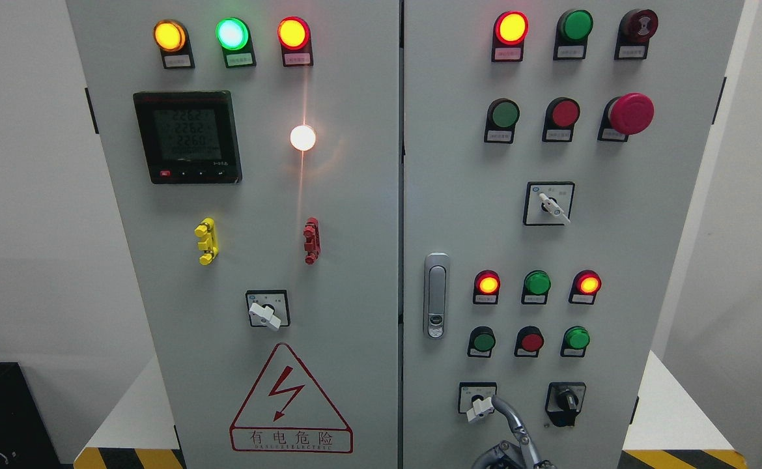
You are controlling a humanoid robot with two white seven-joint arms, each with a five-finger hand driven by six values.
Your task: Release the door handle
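Note:
The silver door handle [436, 296] sits upright and flush on the left edge of the right cabinet door [459, 195], with nothing touching it. My right hand [510, 446] shows only at the bottom edge, right of the middle, well below and to the right of the handle. It holds nothing and is closed. One finger [508, 413] reaches up, its tip beside the white knob of the lower selector switch [479, 405]. Most of the hand is cut off by the frame. My left hand is not in view.
Both grey cabinet doors are shut. The left door [257, 195] carries indicator lamps, a meter [187, 137], a selector switch [267, 311] and a red hazard triangle [290, 404]. The right door has lamps, buttons, a red emergency stop [630, 114] and further selector switches. Striped floor tape [127, 458] runs along the base.

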